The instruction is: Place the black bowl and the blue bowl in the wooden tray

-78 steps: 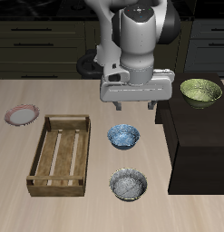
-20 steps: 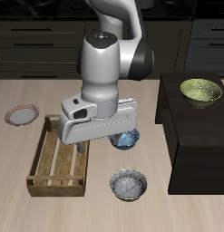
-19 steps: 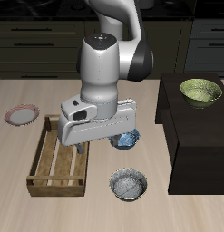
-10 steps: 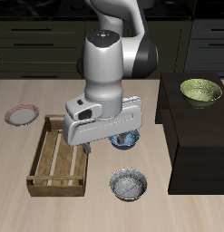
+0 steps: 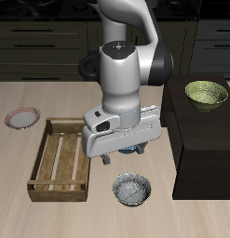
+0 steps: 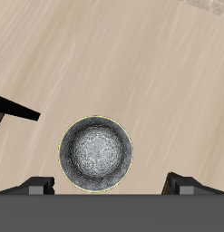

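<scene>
The black bowl [image 5: 132, 189] stands on the table near the front edge, with its grey mottled inside showing in the wrist view [image 6: 96, 152]. The blue bowl [image 5: 129, 151] is just behind it, mostly hidden by my hand, with only a blue sliver showing. The wooden tray [image 5: 62, 158] lies beside the bowls and is empty. My gripper [image 5: 126, 154] hangs open and empty over the blue bowl, just behind the black bowl and above the table. In the wrist view the gripper [image 6: 113, 184] has its fingers spread wide, with nothing between them.
A tall black box [image 5: 205, 139] stands close beside the bowls, on the side away from the tray, with an olive-green bowl [image 5: 207, 94] on top. A pink-rimmed plate [image 5: 22, 118] lies on the table behind the tray's far corner.
My arm has swung away from the tray's edge toward the two bowls and turned. The hand now covers the blue bowl. Neither bowl has moved.
</scene>
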